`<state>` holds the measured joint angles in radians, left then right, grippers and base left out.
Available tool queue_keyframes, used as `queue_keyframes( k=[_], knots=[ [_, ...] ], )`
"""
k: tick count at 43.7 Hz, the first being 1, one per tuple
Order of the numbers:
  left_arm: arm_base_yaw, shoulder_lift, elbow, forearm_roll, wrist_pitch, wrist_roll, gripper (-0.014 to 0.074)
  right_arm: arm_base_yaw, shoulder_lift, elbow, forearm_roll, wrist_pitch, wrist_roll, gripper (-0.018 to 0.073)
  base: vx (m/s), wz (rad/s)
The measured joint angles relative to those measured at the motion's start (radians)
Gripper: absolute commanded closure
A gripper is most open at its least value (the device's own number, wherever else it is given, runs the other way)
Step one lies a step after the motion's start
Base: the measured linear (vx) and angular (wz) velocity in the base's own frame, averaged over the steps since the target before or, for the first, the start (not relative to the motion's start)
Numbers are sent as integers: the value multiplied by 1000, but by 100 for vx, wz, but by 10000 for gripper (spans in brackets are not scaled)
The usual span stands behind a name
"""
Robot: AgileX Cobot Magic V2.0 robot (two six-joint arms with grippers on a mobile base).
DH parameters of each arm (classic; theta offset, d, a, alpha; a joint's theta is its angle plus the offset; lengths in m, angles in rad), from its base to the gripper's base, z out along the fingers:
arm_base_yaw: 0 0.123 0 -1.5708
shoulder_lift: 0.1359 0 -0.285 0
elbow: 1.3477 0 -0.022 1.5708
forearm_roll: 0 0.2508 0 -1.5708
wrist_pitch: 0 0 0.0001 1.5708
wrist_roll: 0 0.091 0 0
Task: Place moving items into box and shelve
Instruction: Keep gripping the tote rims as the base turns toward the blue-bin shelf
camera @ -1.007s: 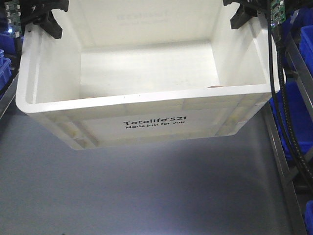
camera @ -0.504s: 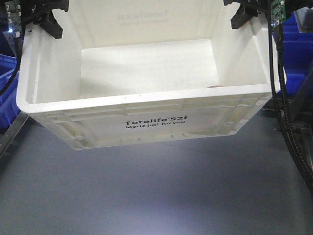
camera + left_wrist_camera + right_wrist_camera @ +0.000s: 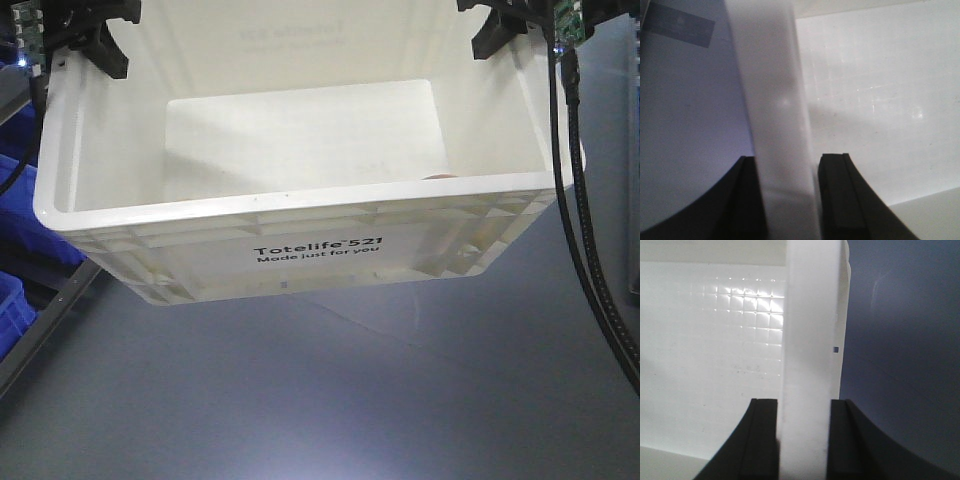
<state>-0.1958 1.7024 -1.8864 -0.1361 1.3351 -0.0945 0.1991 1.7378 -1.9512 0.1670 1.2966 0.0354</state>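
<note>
Big white box point(image 3: 300, 203) up in the air over a dark grey floor point(image 3: 340, 400), not touching it. Black words "Totelife 521 Made just for you" on the front wall. Left gripper point(image 3: 787, 172) pinched tight on the left end wall, one black finger outside and one inside. Right gripper point(image 3: 804, 415) pinched the same way on the right end wall. Inside the box, just behind the front rim and near the right corner, a small rounded pinkish bit point(image 3: 437, 177) peeking up, too hidden to tell much more. Floor smooth and flat, with a thin crack-like line under the box. Same floor bluish grey in both wrist views, with a darker grey strip point(image 3: 682, 27) beside the left wall. At the left edge, blue bins point(image 3: 18, 215) by a grey metal rack point(image 3: 50, 320). On the right, a black cable point(image 3: 585, 270) hanging down past the box corner, and a little green board point(image 3: 570, 18) up at the top.
</note>
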Motion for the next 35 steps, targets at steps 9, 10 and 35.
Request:
queue_keyframes(
  k=[9,10,35],
  knots=[
    [0,1,0,0,-2,0,603,0,0,0,0,-4,-1,562,23,53],
    [0,1,0,0,-2,0,603,0,0,0,0,-4,-1,562,18,57],
    [0,2,0,2,-2,0,603,1,0,0,2,-7,-1,562,10,52]
  ],
)
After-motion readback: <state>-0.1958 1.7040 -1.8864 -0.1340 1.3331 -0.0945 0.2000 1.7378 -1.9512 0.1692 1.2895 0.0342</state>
